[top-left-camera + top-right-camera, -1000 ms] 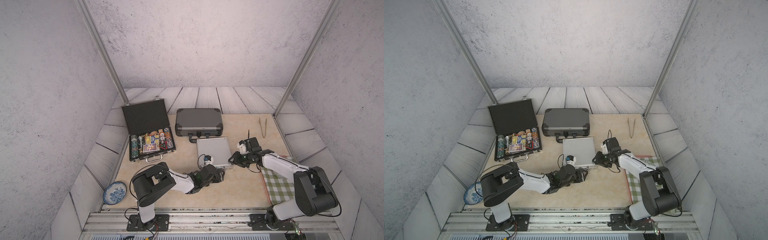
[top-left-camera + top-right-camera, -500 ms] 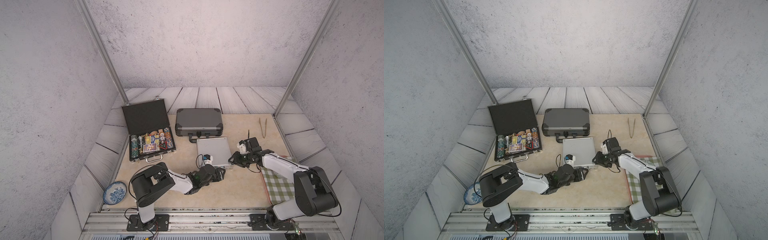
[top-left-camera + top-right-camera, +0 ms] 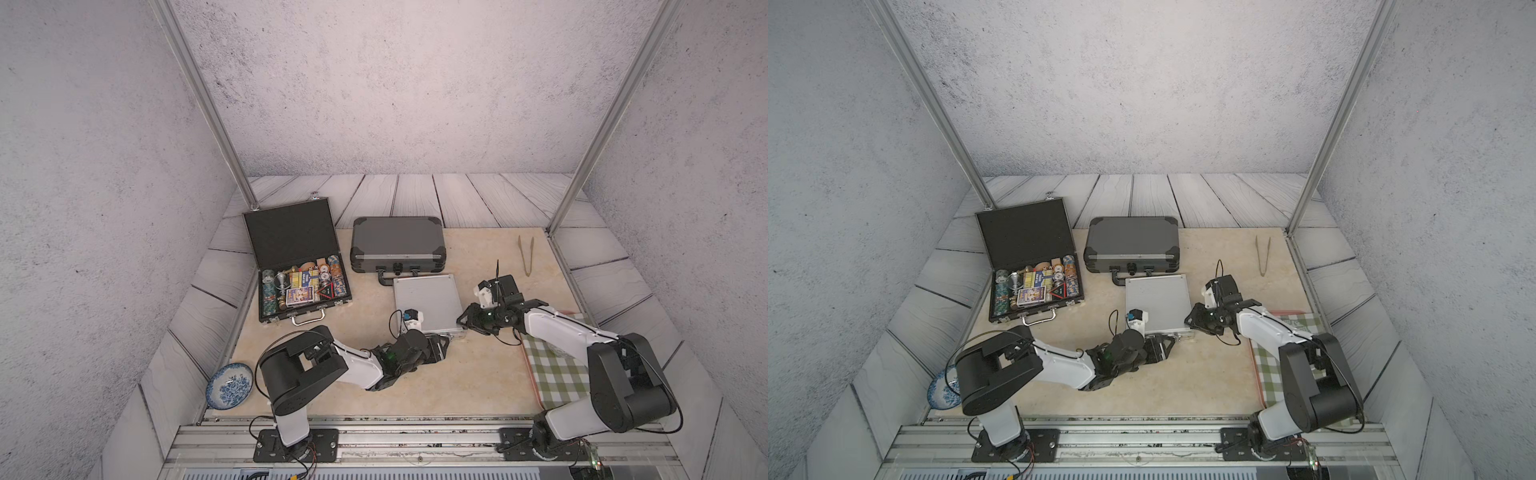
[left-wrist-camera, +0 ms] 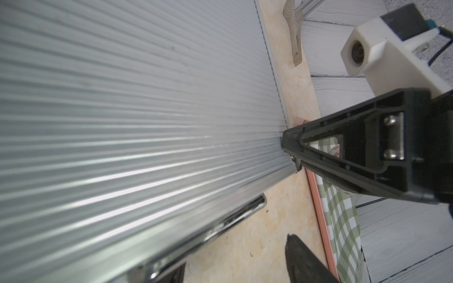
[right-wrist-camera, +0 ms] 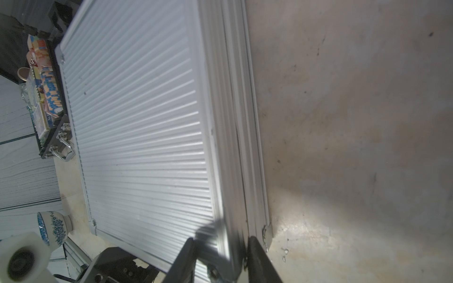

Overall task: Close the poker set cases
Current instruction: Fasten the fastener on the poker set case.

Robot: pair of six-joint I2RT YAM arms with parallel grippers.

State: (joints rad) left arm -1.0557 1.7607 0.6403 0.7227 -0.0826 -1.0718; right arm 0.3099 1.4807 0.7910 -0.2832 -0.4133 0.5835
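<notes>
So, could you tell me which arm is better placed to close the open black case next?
Left, probably. The black case lies open on the robot's left side, nearer the left gripper, whose jaws are free. The right gripper is clamped on a corner of the silver case, farther away.

No wording can be made out anywhere. The card boxes (image 3: 300, 295) in the open black case (image 3: 291, 245) carry printed blue, yellow and red designs, but in both top views the lettering is too small to read, and the right wrist view shows it only as a blur. A red-and-white sticker (image 4: 336, 152) in the left wrist view is equally illegible.
</notes>
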